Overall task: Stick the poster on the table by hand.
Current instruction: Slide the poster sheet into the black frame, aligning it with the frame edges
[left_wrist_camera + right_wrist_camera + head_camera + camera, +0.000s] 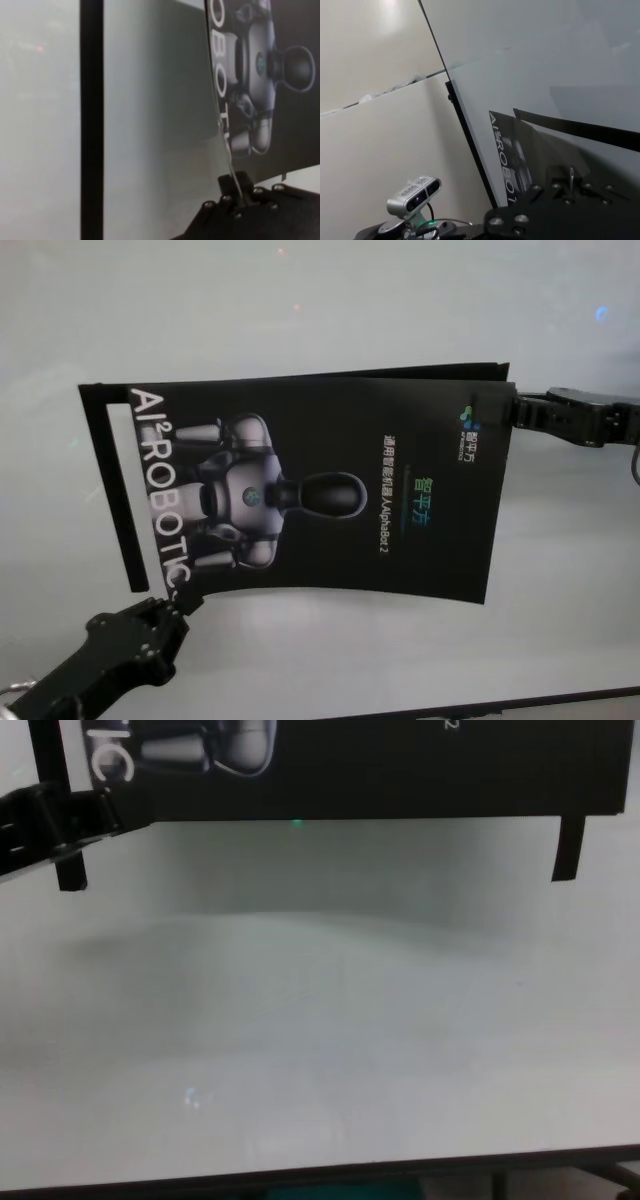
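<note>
- Above the surface (320, 300), the poster (330, 490) is held aloft, unstuck.
- At seven o'clock, the left pincer (178, 602) is clamped on its corner.
- At two o'clock, the right pincer (518, 408) is clamped likewise.
- Lowering and pressing down are left.

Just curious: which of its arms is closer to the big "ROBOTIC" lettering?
Left. The left gripper pinches the poster edge right beside the lettering; the right gripper grips the opposite edge.

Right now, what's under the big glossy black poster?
Under the glossy black poster, held up by the left gripper and right gripper, white glossy table with black strips on it shows; farther back is covered.
</note>
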